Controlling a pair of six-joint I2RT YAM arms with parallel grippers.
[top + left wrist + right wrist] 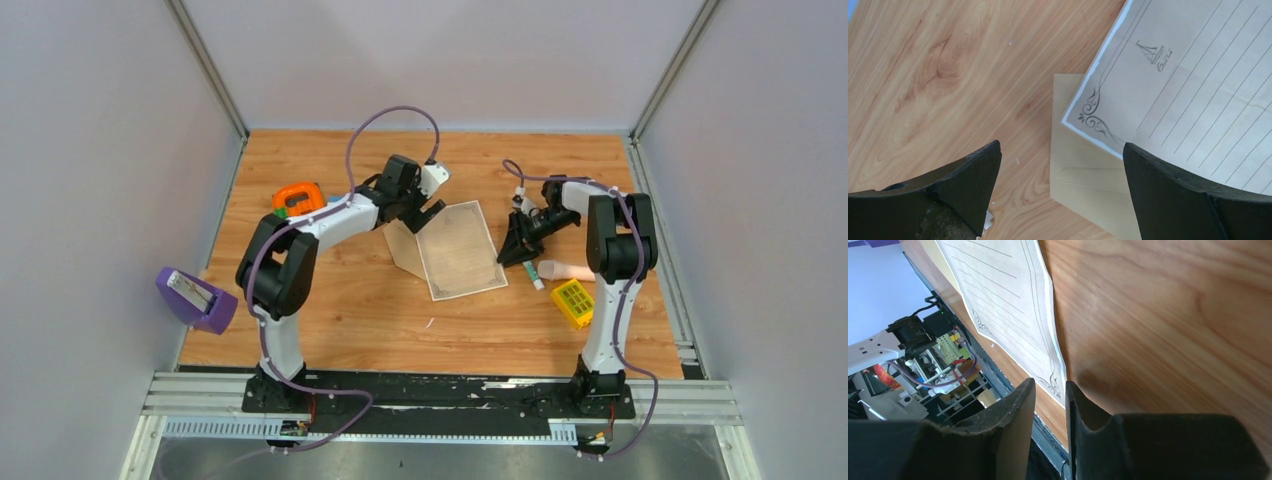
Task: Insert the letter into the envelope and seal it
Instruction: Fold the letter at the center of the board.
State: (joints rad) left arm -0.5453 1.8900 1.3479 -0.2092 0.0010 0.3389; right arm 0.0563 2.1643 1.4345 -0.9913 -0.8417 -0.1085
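One counter (350, 320) carries everything. One letter (462, 250) lies on it, and that sheet serves as the landmark. One envelope (403, 247) shows, tucked partly under the letter's left edge. There are two arms: the left arm (300, 240) to the letter's left and the right arm (615, 260) to its right. Each ends in one gripper, so two in all: the left gripper (432, 212) and the right gripper (515, 250). Left of the letter sit three things: one orange-and-green item (298, 197), one purple box (195, 298) and one blue item. Right of the letter sit three: one yellow gridded block (572, 303), one peach-coloured tube (565, 269), one white stick (533, 276).
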